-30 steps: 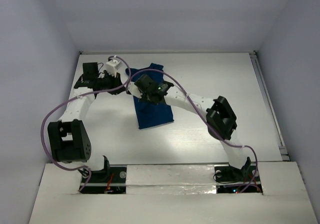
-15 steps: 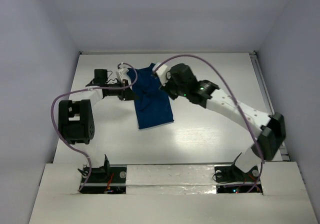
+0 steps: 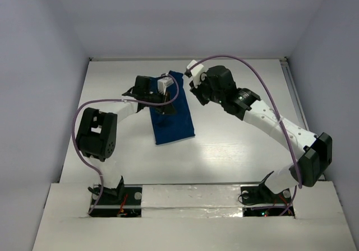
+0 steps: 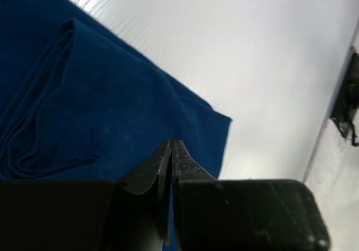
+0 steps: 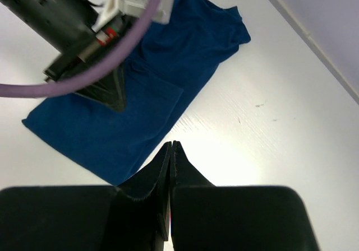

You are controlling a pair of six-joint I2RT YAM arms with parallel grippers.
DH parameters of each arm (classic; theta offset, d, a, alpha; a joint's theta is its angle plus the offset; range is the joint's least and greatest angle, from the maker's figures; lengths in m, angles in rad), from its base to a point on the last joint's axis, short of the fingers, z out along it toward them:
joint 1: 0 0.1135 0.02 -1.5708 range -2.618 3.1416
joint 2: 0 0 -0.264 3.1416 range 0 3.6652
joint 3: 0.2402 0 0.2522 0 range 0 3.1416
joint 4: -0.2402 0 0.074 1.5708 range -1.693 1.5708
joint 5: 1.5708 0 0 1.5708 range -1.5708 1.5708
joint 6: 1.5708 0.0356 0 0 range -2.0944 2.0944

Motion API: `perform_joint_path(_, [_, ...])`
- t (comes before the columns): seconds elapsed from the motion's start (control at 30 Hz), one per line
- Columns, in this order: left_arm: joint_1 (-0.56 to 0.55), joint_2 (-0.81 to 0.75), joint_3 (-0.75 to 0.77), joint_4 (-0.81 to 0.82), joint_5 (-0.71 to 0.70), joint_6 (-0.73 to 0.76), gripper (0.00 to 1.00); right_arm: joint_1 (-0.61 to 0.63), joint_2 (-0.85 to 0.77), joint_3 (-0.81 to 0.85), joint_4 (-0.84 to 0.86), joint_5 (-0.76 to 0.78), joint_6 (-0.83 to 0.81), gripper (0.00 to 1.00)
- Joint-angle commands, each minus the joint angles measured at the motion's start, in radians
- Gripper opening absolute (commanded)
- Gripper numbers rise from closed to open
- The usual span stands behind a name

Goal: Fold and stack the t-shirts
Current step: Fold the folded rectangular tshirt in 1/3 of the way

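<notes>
The dark navy-blue soft fabric t-shirt [image 3: 174, 119] lies as a long, narrow band on the white surface [image 3: 241, 144], its sides turned in. I'd call this mid-fold: the lengthwise folds look made, the crosswise fold is not yet done, and there's nothing to stack on, since this is the only cloth out there.

The left arm [image 3: 120, 110] reaches over the band. The left jaws are pressed flat together, with nothing pinched between them that I can see. Blue cloth fills the ground beneath and ahead of their tips. A creased, layered flap sits off to their left, and a corner of the shirt ends just beyond them to the right. I can't tell whether the tips press the fabric or hover just above it.

Now the right arm [image 3: 263, 116]. The right jaws are likewise closed tight and empty, tips over bare surface, with the shirt's long edge just ahead and to their left, near but apart. From that wrist's view, the left jaws point down at the middle of the band, beside a folded edge.

For the next move, I reckon both pairs must spread, go to one short end, each take a corner through all the layers, and carry it over to the opposite end.
</notes>
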Motion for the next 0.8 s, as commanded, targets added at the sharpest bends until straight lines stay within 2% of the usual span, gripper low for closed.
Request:
perform_joint_path(0.0, [-0.014,0.047,0.037,-0.048,-0.144,0.035,0.0,-0.011,-0.022,0.009,0.032,-0.035,0.013,0.0])
perform_joint_path(0.17, [-0.024,0.085,0.062,-0.105,-0.299,0.069,0.0,-0.011,-0.03,0.006,0.032,-0.052,0.016,0.0])
perform_joint_path(0.33, [-0.056,0.059,0.053,-0.088,-0.503,0.089,0.0,-0.011,-0.03,0.009,0.027,-0.071,0.019,0.0])
perform_joint_path(0.43, [-0.069,0.03,0.048,-0.08,-0.58,0.099,0.0,-0.011,-0.026,0.009,0.024,-0.078,0.019,0.0])
perform_joint_path(0.6, [-0.078,-0.007,0.057,-0.082,-0.634,0.113,0.0,-0.02,-0.004,0.011,0.017,-0.103,0.016,0.0])
perform_joint_path(0.77, [-0.078,-0.021,0.076,-0.093,-0.668,0.13,0.0,-0.02,0.101,0.034,-0.048,-0.178,0.007,0.0])
